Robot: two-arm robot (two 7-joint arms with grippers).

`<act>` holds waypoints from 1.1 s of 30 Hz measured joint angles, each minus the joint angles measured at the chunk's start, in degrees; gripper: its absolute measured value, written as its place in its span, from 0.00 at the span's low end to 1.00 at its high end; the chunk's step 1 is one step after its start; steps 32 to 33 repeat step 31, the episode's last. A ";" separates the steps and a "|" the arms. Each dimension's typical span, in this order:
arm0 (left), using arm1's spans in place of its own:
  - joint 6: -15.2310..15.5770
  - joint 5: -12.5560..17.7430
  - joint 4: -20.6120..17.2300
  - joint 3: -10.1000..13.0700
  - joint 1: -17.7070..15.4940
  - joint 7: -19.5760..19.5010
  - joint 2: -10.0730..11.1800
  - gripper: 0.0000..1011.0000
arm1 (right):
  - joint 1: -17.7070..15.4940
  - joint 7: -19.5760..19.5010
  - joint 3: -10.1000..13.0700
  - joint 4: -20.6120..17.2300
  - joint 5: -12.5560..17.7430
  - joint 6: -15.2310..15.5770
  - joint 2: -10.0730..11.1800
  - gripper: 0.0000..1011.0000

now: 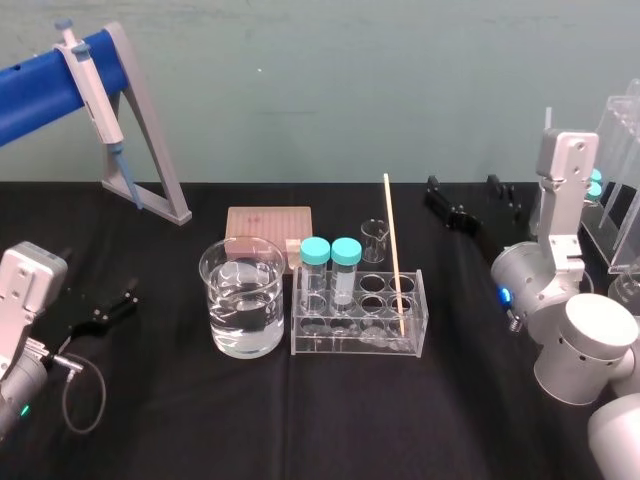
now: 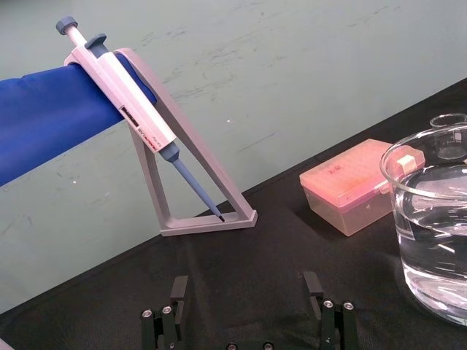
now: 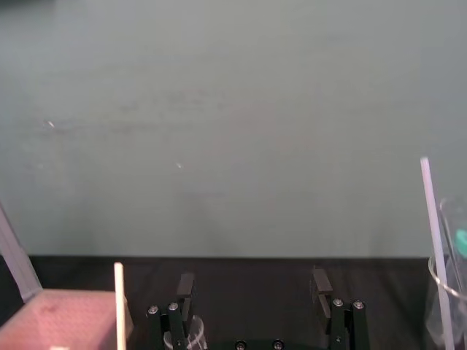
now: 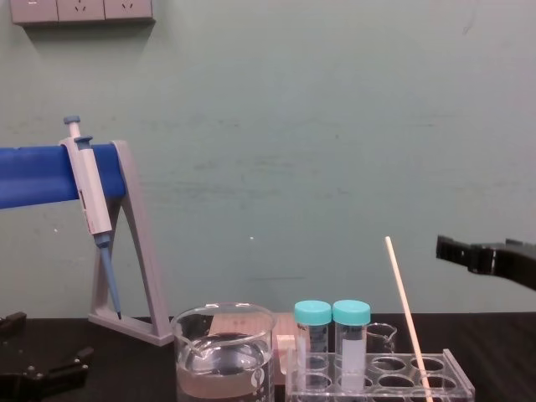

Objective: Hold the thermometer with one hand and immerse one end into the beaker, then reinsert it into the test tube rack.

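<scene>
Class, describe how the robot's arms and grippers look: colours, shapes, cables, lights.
Both arms are silver-grey: the left arm boxy, with a looping black cable and a green light; the right arm of rounded cylindrical joints with a blue light. The left gripper and right gripper are black, with flat jaws.

The thermometer (image 4: 408,314) stands in the test tube rack (image 4: 456,387) at the rack's right end, its top tilted left. Two teal-capped tubes (image 4: 312,335) stand upright in the rack's left holes, and the beaker (image 4: 223,356) (liquid clear) sits just left of it on the black worktop (image 4: 142,368). The right gripper (image 4: 448,249) hangs above the worktop at the right edge, clear of the thermometer. The left gripper (image 4: 46,343) lies low at the far left, below the pipette (image 4: 90,197) on its stand (image 4: 138,251).
</scene>
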 joint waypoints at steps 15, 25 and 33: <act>0.00 0.00 0.00 0.00 0.00 0.00 0.00 0.99 | 0.06 -0.27 0.03 0.07 -0.13 0.24 -0.12 0.99; 0.00 0.00 0.00 0.00 0.00 0.00 0.00 0.99 | 0.02 -0.27 0.03 0.00 -0.07 0.05 -0.08 0.99; 0.00 0.00 0.00 0.00 0.00 0.00 0.00 0.99 | 0.02 -0.26 0.03 -0.02 -0.03 -0.02 -0.05 0.99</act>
